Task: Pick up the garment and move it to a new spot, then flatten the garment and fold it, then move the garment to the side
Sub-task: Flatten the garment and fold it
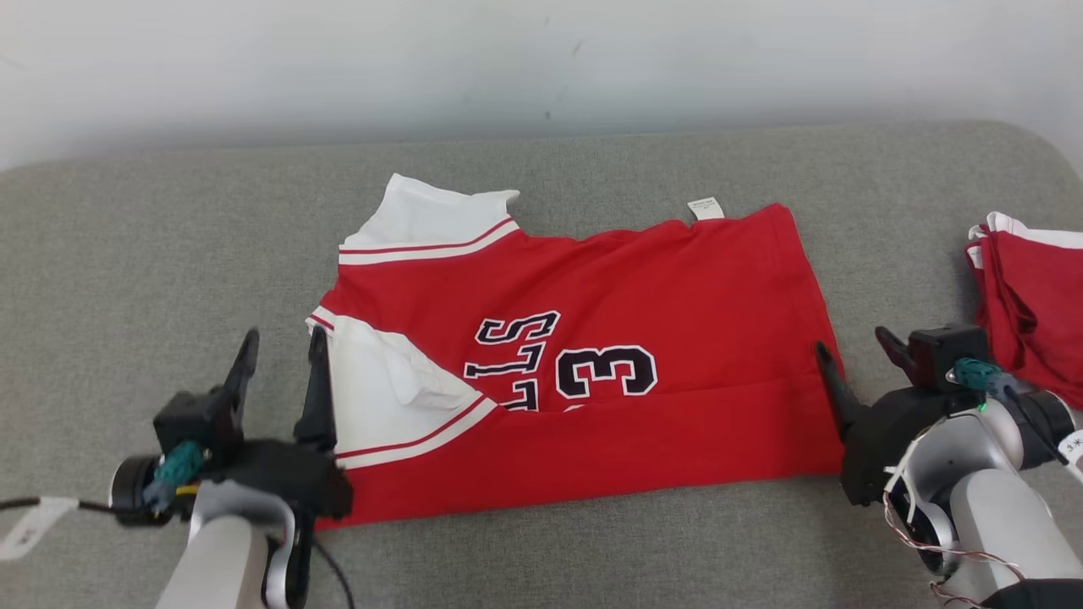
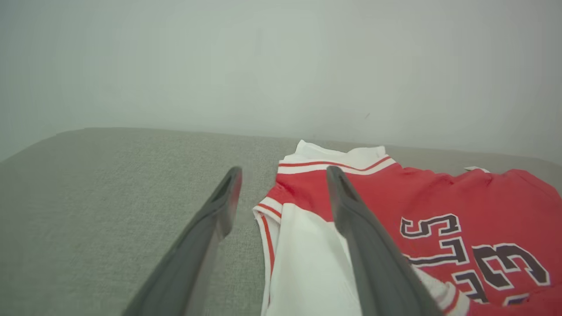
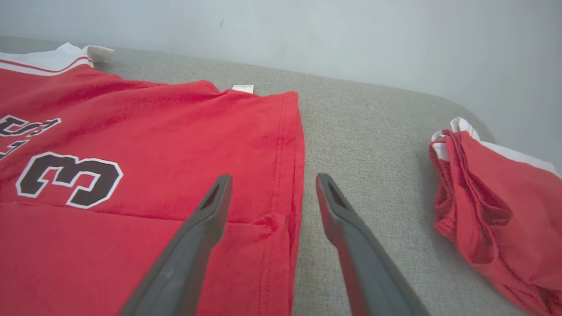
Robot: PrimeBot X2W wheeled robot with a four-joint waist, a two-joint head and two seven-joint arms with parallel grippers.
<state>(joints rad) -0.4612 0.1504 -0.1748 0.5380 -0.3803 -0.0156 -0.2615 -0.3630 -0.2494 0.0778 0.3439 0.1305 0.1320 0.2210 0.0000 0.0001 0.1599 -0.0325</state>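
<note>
The garment, a red jersey, lies flat in the middle of the grey padded surface. Its long axis runs parallel to the back edge, with the white sleeves toward the left edge and the hem toward the right.

The fold looks partly done: the near long edge seems turned up over the lettering, though the crease is hard to read.

The left gripper sits at the sleeve end and the right gripper at the hem end. Both have fingers spread and hold nothing.

The next move probably calls for pinching both ends at matching points and carrying the cloth over evenly. Another red garment lies by the right edge.
</note>
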